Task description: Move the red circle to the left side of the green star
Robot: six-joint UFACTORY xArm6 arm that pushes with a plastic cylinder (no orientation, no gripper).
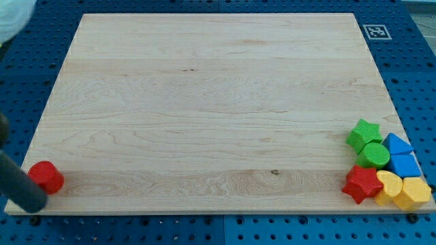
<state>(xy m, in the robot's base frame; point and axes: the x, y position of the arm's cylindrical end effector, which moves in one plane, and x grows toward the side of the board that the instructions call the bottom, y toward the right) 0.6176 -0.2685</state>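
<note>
The red circle (46,177) lies near the board's bottom-left corner. The green star (364,134) sits far away at the view's right edge, at the top of a cluster of blocks. My dark rod comes in from the view's left edge, and my tip (33,202) rests just left of and below the red circle, touching or almost touching it.
The wooden board (204,102) fills most of the view on a blue pegboard. The right-hand cluster holds a green circle (374,155), two blue blocks (397,145) (405,165), a red star (362,184) and two yellow blocks (389,186) (415,192). A fiducial tag (376,31) lies at the top right.
</note>
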